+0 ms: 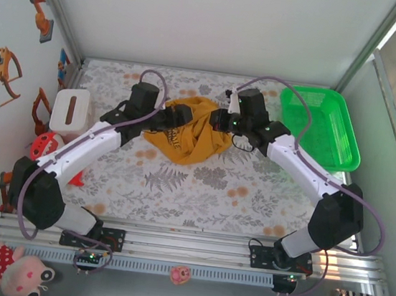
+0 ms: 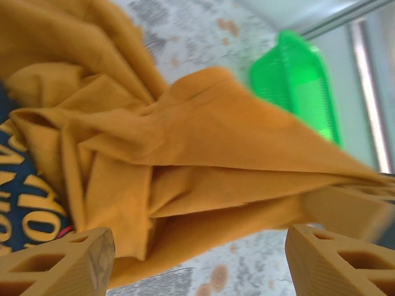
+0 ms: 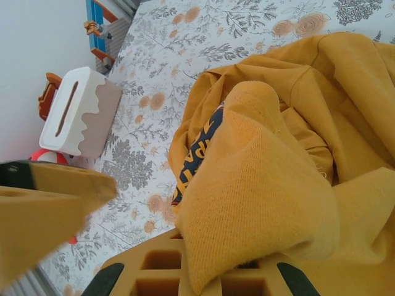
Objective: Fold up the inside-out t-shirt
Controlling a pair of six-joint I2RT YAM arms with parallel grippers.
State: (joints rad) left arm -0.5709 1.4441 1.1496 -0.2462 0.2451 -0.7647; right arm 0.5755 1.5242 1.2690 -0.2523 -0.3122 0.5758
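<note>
Mustard t-shirt (image 1: 184, 140) mid-table, green basket (image 1: 324, 131) near.

A floral-patterned tabletop (image 1: 200, 191) carries a crumpled mustard t-shirt (image 1: 191, 143) at its far centre, dark lettering showing among the folds, a green basket (image 1: 323, 127) at the far right, and a white tissue box (image 1: 70, 112) at the left beside a red-and-white toy (image 1: 45, 146).

In the top view the arms (image 1: 90, 142) cover the sides of the shirt (image 1: 191, 143), and its lettering (image 1: 173, 135) is too small to read. The left wrist view cuts off the left fingers (image 2: 62, 262) at its bottom edge and the lettering at its left edge, and the basket (image 2: 302, 80) is blurred. Cloth hides where the right fingers (image 3: 154, 271) meet.
</note>
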